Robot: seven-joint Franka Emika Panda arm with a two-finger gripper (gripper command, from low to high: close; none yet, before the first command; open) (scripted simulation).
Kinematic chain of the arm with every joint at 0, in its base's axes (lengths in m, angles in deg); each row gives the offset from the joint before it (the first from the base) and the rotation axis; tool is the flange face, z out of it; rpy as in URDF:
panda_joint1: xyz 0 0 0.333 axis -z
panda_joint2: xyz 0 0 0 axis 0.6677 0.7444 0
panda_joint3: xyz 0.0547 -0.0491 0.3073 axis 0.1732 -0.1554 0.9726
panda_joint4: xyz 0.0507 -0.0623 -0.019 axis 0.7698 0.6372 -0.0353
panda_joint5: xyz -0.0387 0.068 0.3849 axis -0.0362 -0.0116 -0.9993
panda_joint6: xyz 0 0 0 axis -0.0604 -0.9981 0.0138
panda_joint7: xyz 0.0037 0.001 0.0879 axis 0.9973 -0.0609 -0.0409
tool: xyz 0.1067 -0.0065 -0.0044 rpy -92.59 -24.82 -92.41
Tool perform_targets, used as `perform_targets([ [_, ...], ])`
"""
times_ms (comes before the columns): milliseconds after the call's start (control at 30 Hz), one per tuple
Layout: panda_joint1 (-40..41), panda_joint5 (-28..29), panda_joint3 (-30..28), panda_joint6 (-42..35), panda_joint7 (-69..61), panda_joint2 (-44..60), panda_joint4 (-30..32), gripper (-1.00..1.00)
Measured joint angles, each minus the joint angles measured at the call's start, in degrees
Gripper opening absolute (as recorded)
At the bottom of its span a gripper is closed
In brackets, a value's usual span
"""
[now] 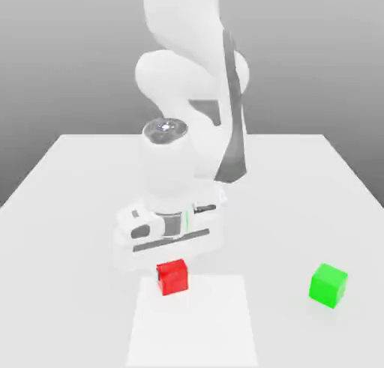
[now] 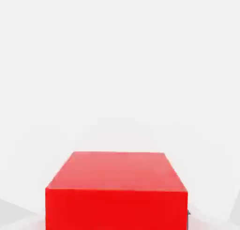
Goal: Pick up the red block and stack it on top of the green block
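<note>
The arm is bent low over the front of the white tabletop [image 1: 67, 179], its hand pressed down right above the red block [image 1: 172, 276]. The gripper [image 1: 172, 263] sits directly over that block, and it looks closed in tight on it: the jaws are drawn nearly together, with the block between them. From the hand view the red block [image 2: 117, 189] sits squarely under the hand, close and centred, which fits a grip on it. I judge this to be the grasping step, with the block still down on the tabletop and not yet lifted.

The red block rests near the front edge, on a slightly brighter rectangular patch [image 1: 195, 325] of the surface. The green block [image 1: 328, 285] stands well apart from it, off toward the exterior view's right, on bare tabletop with nothing on top.

Next, I'd say, the arm needs to raise the red block straight up, carry it across toward the green one, line it up over the top face and lower it squarely.

Being a cube, the red block has no long axis to speak of. It sits flat, top face up, turned a little so its front face angles slightly off the tabletop's edge.
</note>
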Motion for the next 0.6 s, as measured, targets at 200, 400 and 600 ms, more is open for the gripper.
perform_targets([
  [200,0.9,5.0,-0.6,-10.2,3.5,-11.9,1.7,-1.0],
  [400,-4.7,2.7,4.0,-14.2,5.4,-12.4,-1.8,-1.0],
  [600,-11.1,1.4,9.7,-17.0,8.5,-10.8,-6.3,-1.0],
])
